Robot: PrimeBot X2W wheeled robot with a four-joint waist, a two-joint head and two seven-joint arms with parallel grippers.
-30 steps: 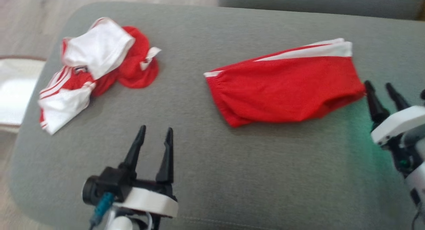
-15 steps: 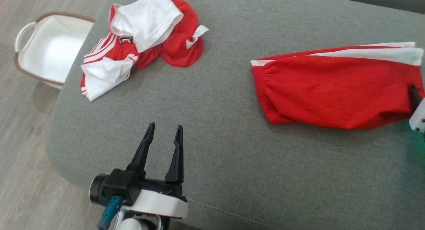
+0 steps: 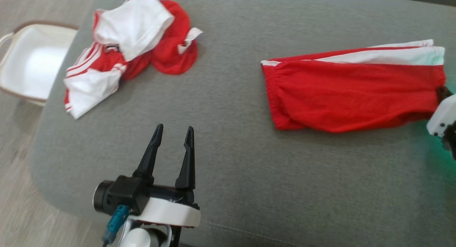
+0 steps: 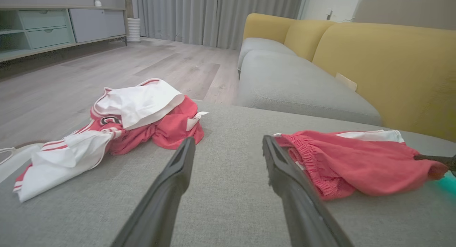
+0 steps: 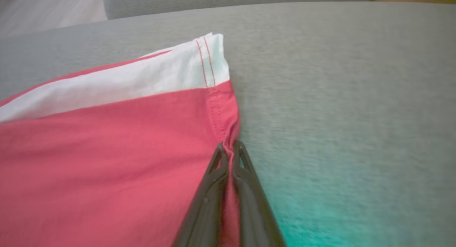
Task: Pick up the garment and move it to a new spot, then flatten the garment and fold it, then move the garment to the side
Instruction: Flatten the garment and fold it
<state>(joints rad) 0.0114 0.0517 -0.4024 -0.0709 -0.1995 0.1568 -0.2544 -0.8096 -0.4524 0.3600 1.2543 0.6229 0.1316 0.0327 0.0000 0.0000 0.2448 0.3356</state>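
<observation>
On grey cushion (image 3: pixel 231 168), red shorts (image 3: pixel 352 97) crosswise, waistband (image 3: pixel 272 97) left, right fingers (image 5: pixel 207 204) pinching hem (image 5: pixel 218 108)

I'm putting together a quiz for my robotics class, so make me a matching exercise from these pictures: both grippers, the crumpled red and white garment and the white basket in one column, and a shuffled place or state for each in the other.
Column one
1. left gripper
2. right gripper
3. crumpled red and white garment
4. white basket

Column two
A. on the floor beside the grey cushion
B. shut on the hem of the red shorts
C. open, holding nothing
D. lying on the cushion's far left part

Pairs: 1-C, 2-B, 3-D, 4-A
</observation>
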